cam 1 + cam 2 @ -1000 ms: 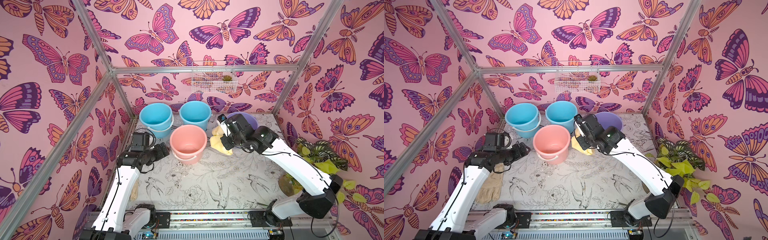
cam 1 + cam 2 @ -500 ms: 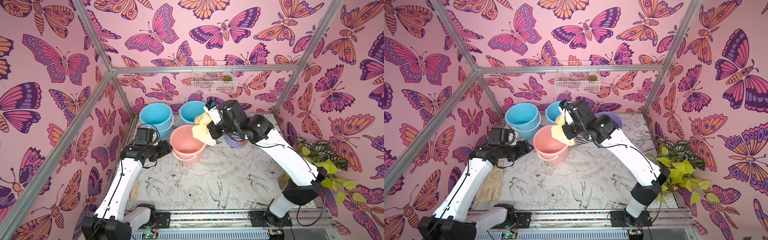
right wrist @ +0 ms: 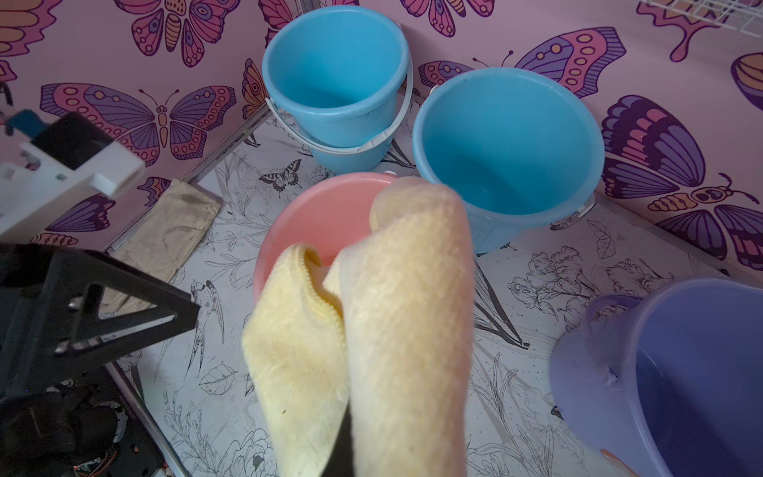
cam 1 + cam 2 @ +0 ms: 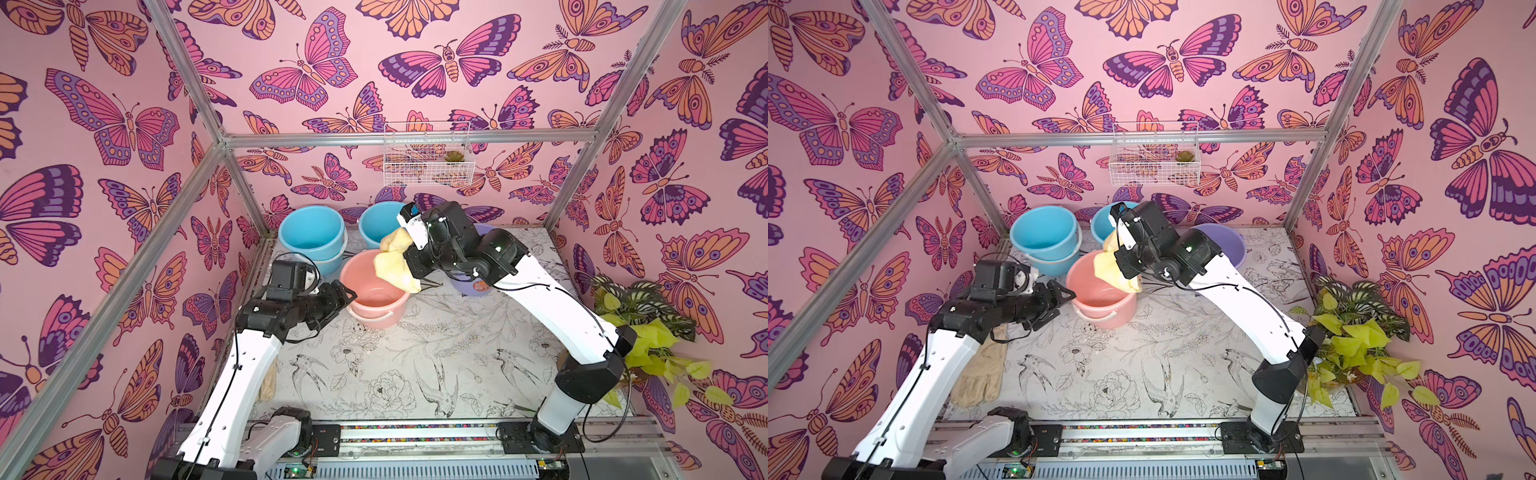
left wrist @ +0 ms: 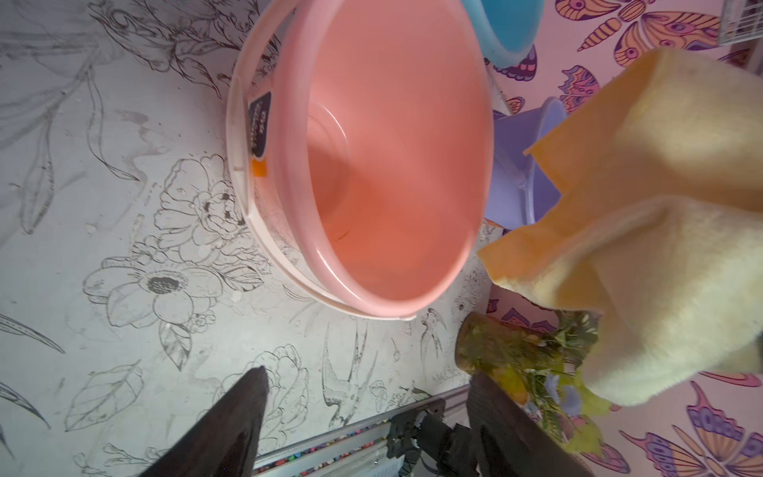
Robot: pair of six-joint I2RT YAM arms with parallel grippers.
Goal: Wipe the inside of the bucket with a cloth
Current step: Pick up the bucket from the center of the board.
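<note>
**End effectors**
- Left gripper [image 5: 367,373]: jaws wide apart with nothing between them. It is well above the table [image 4: 415,374], just beside the left wall of the pink bucket [image 4: 376,313], and points into the bucket's mouth. Contact with the rim cannot be told.
- Right gripper [image 3: 344,437]: clamped on the cloth [image 4: 395,268], whose folds drape over and hide most of the fingers.

**Task items**
- Cloth: pale yellow and bunched, hanging from the right gripper over the right-hand rim of the pink bucket. Whether it touches the rim cannot be told.
- Pink bucket: upright near the table's middle, mouth open, inside bare.

**Surroundings**
- Tan glove [image 4: 980,374]: flat on the table along the left wall, partly under the left arm.
- Stacked blue buckets [image 4: 311,232]: back left corner, just behind the pink bucket.
- Single blue bucket [image 4: 376,220]: beside the stack, behind the cloth.
- Wire basket [image 4: 428,166]: hung on the back wall.
- Purple bucket [image 4: 1229,245]: right of the pink one, largely hidden behind the right arm.
- Potted plant [image 4: 640,316]: far right edge, well apart.
</note>
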